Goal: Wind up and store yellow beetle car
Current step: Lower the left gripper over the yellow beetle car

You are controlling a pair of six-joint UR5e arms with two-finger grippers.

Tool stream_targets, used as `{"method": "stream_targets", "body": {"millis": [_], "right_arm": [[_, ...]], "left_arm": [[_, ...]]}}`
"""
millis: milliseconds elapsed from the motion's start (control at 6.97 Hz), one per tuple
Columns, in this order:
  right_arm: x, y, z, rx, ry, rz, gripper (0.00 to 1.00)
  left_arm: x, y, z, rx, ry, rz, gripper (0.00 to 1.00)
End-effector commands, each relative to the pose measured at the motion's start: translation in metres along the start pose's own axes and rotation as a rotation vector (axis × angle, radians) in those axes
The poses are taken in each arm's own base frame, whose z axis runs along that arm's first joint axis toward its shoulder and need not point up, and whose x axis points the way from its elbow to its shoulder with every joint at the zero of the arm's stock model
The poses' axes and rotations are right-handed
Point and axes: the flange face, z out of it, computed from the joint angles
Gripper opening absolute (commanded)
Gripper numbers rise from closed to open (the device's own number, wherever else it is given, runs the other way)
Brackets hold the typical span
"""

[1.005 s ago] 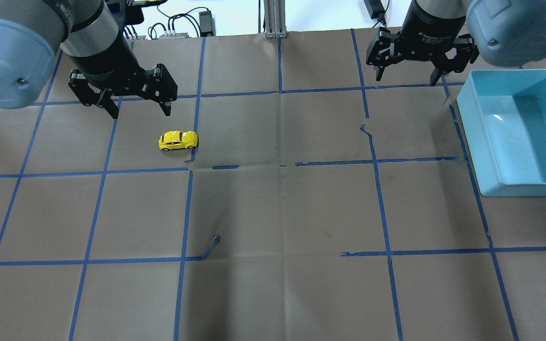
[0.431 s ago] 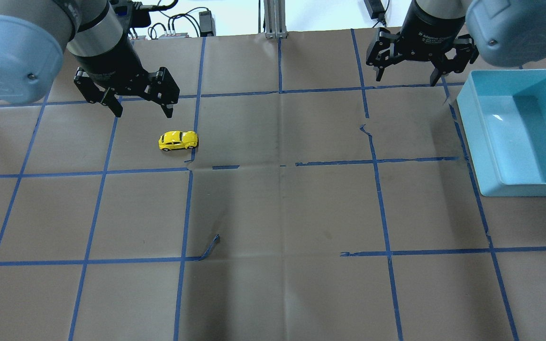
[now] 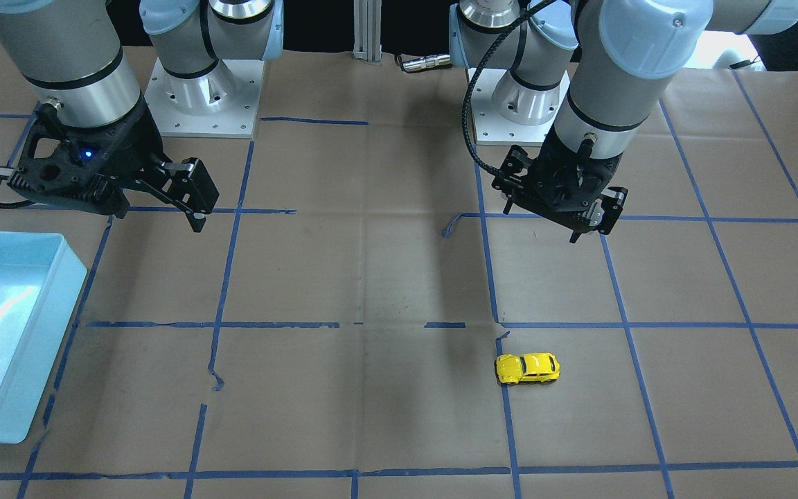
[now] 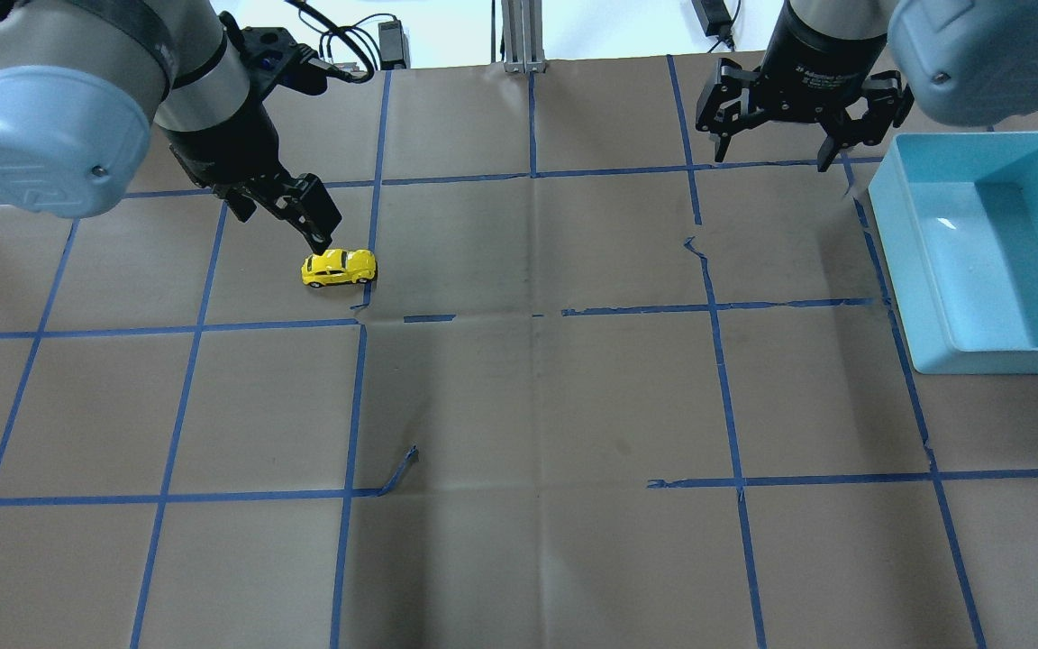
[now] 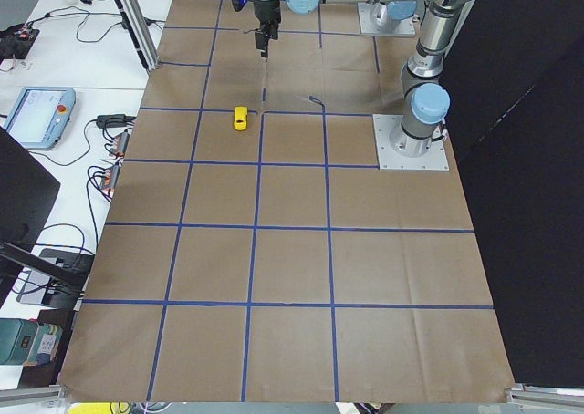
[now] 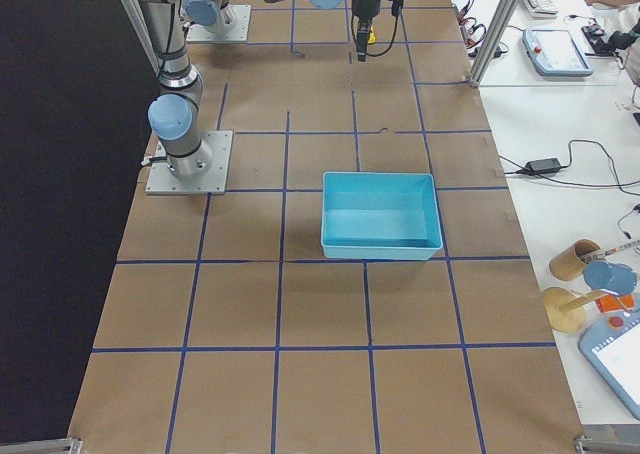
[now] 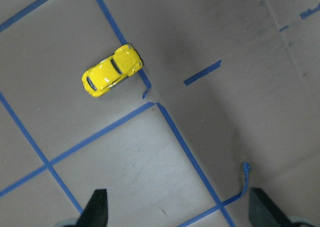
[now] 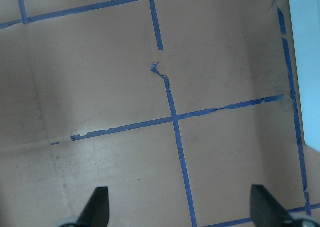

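1. In the last second the left gripper (image 4: 283, 216) has twisted its wrist round and dropped in toward the yellow beetle car (image 4: 339, 268). It's spread wide and holding nothing.
2. The car hasn't budged. It's on the surface (image 4: 528, 406) just beyond that gripper, untouched.
3. The right gripper (image 4: 776, 151) is also spread and hasn't moved from beside the blue bin (image 4: 978, 359).
4. Looks like it's lining up the grab. Winding and storing aren't started yet.

The brown-papered table (image 4: 573, 406), marked with a blue tape grid (image 4: 168, 496), carries the yellow beetle car (image 4: 339, 267) on its wheels just beside a tape line, and a light blue bin (image 4: 997, 359) well apart from it.
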Motion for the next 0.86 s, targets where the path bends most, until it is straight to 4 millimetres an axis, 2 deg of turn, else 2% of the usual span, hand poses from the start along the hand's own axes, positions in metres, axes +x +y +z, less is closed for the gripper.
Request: {"method": "stream_targets", "body": {"millis": [0, 144, 574, 718], "right_arm": [[0.001, 0.011, -0.001, -0.052, 0.008, -0.006, 1.00], [0.001, 0.012, -0.001, -0.059, 0.008, -0.006, 1.00], [-0.001, 0.013, -0.002, -0.056, 0.004, -0.007, 1.00], [-0.002, 0.014, -0.002, -0.056, 0.001, -0.008, 1.00]], "left_arm": [[-0.018, -0.019, 0.032, 0.012, -0.026, 0.443, 0.99], [-0.024, -0.028, 0.057, -0.020, 0.003, 0.541, 0.98], [-0.059, -0.074, 0.138, 0.014, -0.052, 0.852, 0.96], [-0.071, -0.076, 0.159, 0.008, -0.040, 0.896, 0.96]]}}
